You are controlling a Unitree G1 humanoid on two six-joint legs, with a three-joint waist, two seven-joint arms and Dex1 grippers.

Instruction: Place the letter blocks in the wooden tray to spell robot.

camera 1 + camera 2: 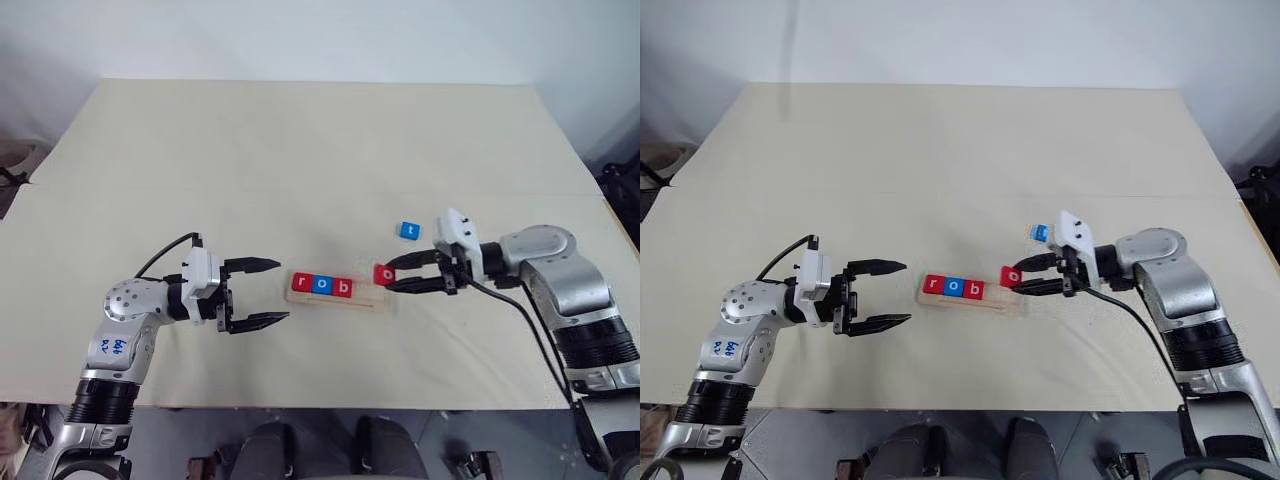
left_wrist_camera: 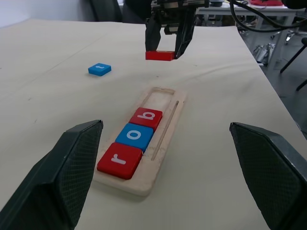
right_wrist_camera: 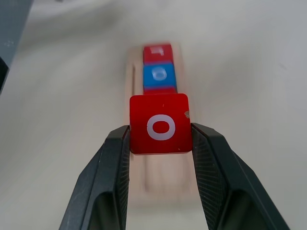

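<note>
Beige tabletop with the wooden tray lying crosswise in front of the robot, between the two arms. Three letter blocks sit side by side in the tray's left part: a red r block, a blue o block and a red b block, reading "rob"; the tray's right part is bare wood. The right gripper points leftward toward the tray's right end, its jaws clamped on the two opposite sides of a red o block, which is lifted off the tabletop above that end of the tray, its letter face up. A blue t block lies flat on the tabletop beyond the right gripper, apart from the tray. The left gripper hangs just left of the tray, pointing toward it, its jaws spread wide and holding nothing.
</note>
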